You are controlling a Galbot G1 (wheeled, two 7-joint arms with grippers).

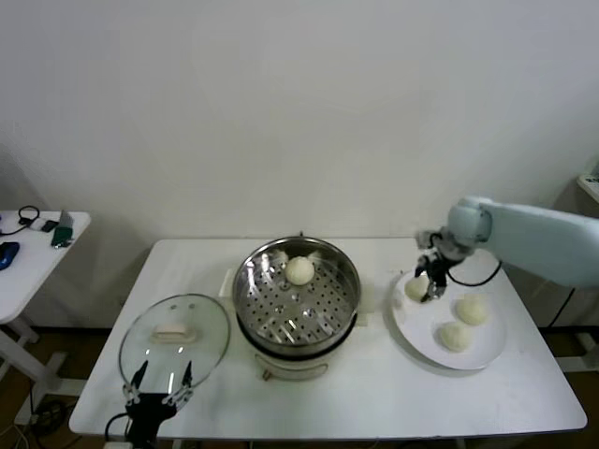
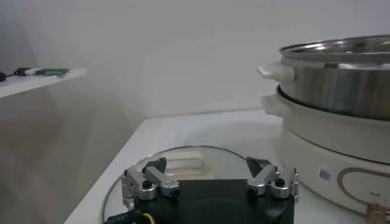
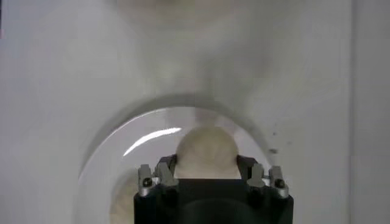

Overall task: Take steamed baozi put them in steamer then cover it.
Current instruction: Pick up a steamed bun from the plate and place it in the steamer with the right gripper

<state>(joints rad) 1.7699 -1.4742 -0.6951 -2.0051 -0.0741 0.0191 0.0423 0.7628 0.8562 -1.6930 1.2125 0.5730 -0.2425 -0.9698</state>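
The steamer stands mid-table with one steamed baozi on its perforated floor. To its right, a white plate carries two more. My right gripper is raised above the plate's far left, shut on a third baozi. In the right wrist view the fingers press both sides of that baozi. The other two baozi lie free. The glass cover lies flat left of the steamer. My left gripper hovers open at the cover's near edge, holding nothing.
A small side table with cables and small items stands far left, apart from the work table. In the left wrist view the steamer's steel wall rises close beside the cover and the open left gripper.
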